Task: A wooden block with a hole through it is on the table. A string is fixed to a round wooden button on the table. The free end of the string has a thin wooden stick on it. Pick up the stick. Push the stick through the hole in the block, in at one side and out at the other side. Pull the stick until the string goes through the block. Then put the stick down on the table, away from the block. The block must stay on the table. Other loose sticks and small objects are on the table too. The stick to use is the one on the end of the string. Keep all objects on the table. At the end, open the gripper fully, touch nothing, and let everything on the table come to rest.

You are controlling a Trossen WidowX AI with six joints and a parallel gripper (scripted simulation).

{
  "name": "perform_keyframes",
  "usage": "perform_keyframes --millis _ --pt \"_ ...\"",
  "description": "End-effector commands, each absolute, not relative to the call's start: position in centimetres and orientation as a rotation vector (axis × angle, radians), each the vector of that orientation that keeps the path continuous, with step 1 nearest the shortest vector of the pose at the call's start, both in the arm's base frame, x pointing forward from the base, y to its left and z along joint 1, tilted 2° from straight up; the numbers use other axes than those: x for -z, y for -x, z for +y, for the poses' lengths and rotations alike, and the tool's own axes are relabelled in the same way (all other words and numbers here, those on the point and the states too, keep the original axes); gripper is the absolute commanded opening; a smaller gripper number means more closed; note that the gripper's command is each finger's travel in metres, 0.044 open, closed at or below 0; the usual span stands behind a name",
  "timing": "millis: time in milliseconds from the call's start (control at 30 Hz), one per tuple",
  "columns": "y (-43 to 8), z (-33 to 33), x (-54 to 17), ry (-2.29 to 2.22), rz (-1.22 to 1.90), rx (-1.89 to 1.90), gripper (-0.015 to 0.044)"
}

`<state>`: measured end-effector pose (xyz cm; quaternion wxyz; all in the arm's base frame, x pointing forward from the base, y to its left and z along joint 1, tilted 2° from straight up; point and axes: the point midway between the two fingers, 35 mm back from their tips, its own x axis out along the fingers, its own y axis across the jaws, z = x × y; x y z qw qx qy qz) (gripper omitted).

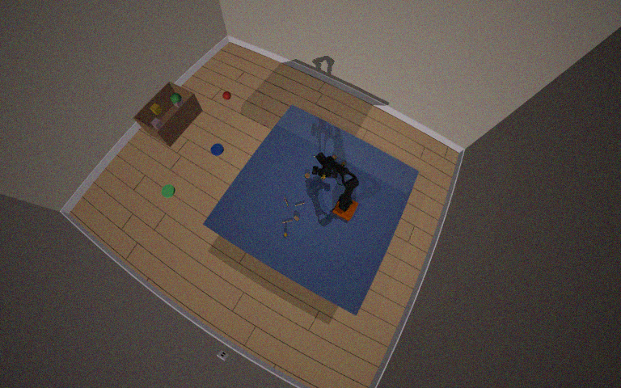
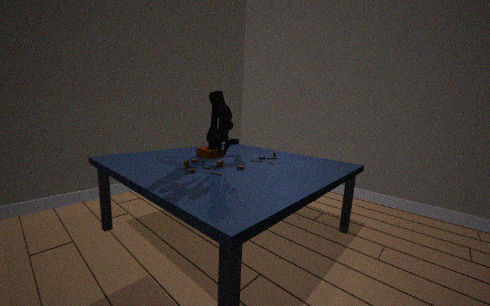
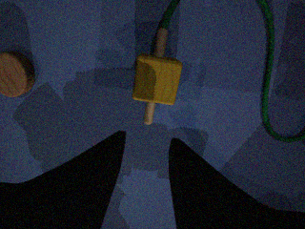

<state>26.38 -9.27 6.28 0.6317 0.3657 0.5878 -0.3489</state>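
The yellow block [image 3: 157, 80] [image 2: 219, 163] [image 1: 323, 177] stands on the blue table [image 2: 270, 194] [image 1: 320, 274]. The stick [image 3: 149, 114] runs through its hole, with a bare tip out on the side facing my fingers. Its other end shows beyond the block in the wrist view, joined to the green string [image 3: 269, 62]. The string curves round to the right edge, and the button is out of view there. My gripper [image 3: 148, 141] is partly open and empty, with its fingertips short of the stick's tip in the wrist view. Their exact height is unclear.
A loose wooden disc [image 3: 15, 74] lies left of the block in the wrist view. A loose stick [image 2: 216, 173], another disc [image 2: 240, 167] and a yellow cylinder [image 2: 186, 164] are nearby. More sticks [image 1: 286, 201] [image 1: 299, 204] lie farther off. The arm stands on an orange base [image 1: 348, 212].
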Motion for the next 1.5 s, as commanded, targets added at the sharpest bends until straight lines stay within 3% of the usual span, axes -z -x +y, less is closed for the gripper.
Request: perform_keyframes --millis 0,1233,1400,1467 --pt "-26.5 -9.2 -5.5 -0.843 1.345 0.798 0.0125" --pt "-26.5 -9.1 -0.2 -0.843 1.346 0.798 0.0125" --pt "-26.5 -9.2 -0.3 -0.837 1.348 0.799 0.0" --pt "-26.5 -9.2 -0.3 -0.837 1.348 0.799 0.0"
